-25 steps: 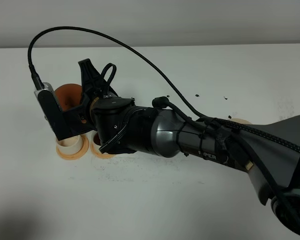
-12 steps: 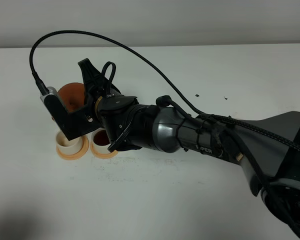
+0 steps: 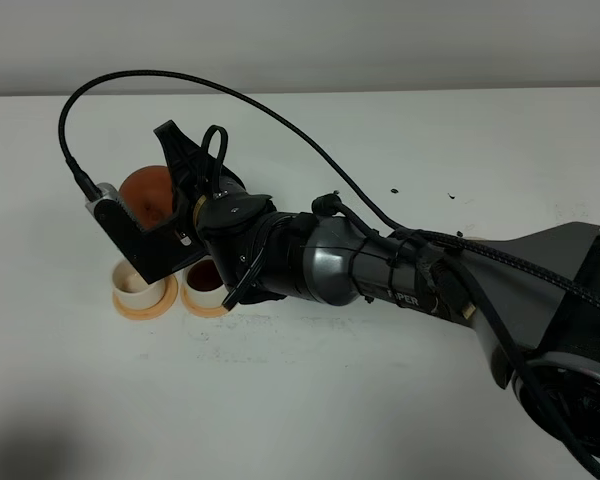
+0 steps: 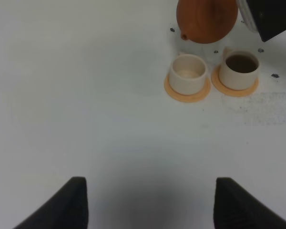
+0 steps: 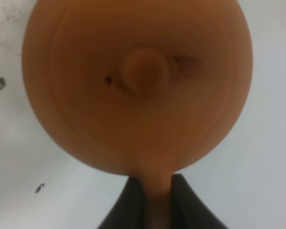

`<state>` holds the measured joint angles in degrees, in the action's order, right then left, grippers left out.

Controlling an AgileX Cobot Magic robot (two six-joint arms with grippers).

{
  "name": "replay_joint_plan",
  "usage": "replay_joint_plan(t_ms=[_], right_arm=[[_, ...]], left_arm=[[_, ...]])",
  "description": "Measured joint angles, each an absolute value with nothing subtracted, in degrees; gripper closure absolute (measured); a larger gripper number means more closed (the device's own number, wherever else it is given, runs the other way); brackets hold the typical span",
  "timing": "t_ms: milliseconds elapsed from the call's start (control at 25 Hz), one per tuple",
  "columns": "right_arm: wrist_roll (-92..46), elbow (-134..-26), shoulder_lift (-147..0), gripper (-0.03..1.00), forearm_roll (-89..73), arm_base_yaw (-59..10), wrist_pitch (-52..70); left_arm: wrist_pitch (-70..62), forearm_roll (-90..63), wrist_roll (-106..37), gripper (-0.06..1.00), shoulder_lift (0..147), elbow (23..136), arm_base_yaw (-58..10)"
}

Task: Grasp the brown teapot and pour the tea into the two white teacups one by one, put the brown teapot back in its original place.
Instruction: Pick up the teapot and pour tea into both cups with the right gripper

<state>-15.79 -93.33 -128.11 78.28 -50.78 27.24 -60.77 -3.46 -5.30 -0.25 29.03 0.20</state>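
Holding: right gripper (image 5: 156,200) clamped on brown teapot (image 5: 138,86); left gripper (image 4: 150,200) wide, empty.
Risk: I'd spill if the spout (image 4: 184,36) misses the empty teacup (image 4: 188,74).

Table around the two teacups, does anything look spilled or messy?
Yes: dark specks dot the table beside the filled teacup, with a faint grey speckled patch nearby, possibly splashed tea or leaf bits.

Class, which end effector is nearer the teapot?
Right. The right end effector grips the teapot by its handle; the left end effector hangs open, well back from it.
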Motion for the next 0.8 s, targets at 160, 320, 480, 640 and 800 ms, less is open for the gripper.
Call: replay_joint_plan(t_ms=[160,320,480,640,800], right_arm=[[-15.8,-93.3,-128.1,0.85,79.6,-50.8,27.6],[-15.7,-93.1,-128.1,0.85,81.3,-50.8,27.6],[-15.7,-91.2,-128.1,0.85,83.1,-50.8,27.0],[-15.7,-90.5,-128.1,0.85,83.8,-50.8,26.6],[-15.7,-90.5,-128.1,0.85,85.3,-51.0,26.5]], left_arm=[[-60.8,-3.5,-5.3,0.36,-0.3,29.0,0.2],[-60.8,-3.5,-5.2,0.36,-0.3,29.0,0.2],[-60.8,-3.5,-5.2,0.36,-0.3,29.0,0.2],[-60.8,-3.5,-5.2,0.36,-0.3,29.0,0.2],[-60.8,-3.5,-5.3,0.36,-0.3,29.0,0.2]])
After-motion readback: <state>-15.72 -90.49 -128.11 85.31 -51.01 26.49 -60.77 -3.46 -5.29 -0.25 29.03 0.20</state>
